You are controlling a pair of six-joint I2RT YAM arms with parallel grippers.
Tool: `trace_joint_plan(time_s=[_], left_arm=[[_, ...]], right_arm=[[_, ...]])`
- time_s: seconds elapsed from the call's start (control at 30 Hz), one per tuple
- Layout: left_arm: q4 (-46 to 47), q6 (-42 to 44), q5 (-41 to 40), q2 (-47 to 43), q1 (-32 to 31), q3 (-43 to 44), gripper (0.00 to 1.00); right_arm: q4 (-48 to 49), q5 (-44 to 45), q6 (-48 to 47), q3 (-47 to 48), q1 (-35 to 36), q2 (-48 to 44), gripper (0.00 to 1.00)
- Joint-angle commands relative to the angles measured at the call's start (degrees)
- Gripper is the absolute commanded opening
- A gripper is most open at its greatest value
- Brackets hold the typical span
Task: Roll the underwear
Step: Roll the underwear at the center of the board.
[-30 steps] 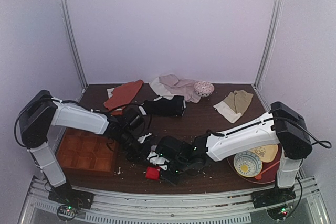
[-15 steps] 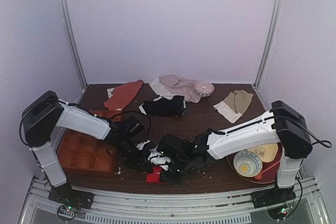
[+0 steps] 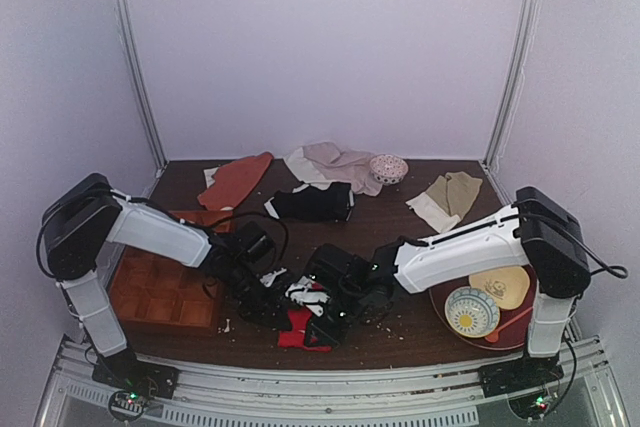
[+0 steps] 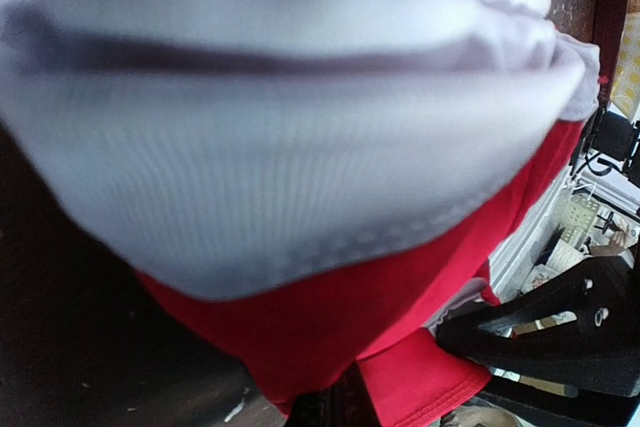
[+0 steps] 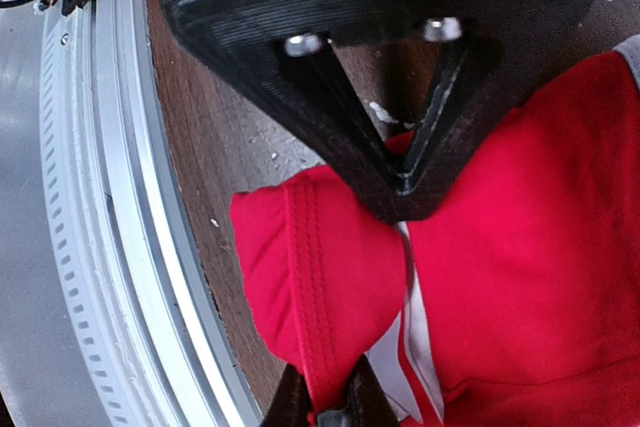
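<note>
1. The underwear lay bunched at the near middle of the table, close to the front edge. Red cloth spread out below a twist of white.
2. Both grippers met over it. The left gripper was at its left side and the right gripper at its right, the two just beside each other.
3. In the right wrist view, the right gripper's fingertips stood narrow, pinched on a stitched red hem. Cloth with a white stripe spread up and to the right.
4. In the left wrist view, a white ribbed waistband and red cloth sat hard against the lens. Only a dark sliver of finger showed at the bottom edge, so whether that gripper was parted or closed could not be told.
5. The left arm sloped down and to the right from a raised elbow, passing the far corner of the compartment tray. The right arm reached leftward, its long white forearm low over the table.
6. From above, the grippers covered the middle of the garment, and its lettering could not be read in any view.
</note>
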Motion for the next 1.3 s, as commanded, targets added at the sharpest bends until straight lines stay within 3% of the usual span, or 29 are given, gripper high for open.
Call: trace_joint_plan(time_s=[0.0, 0.43, 1.27], left_arm=[[-1.28, 0.22, -2.02, -0.23, -1.45, -1.68, 0.0], [-1.7, -0.22, -2.09, -1.14, -1.45, -1.55, 0.0], [-4.53, -1.89, -3.93, 1.58, -1.45, 0.21, 0.0]], right_arm=[[-3.69, -5.37, 3.62, -0.1, -2.32, 3.97, 0.0], [-0.13, -16.5, 6.61, -1.46, -6.8, 7.21, 0.0], [8.06, -16.18, 15.46, -10.26, -9.09, 5.28, 0.0]])
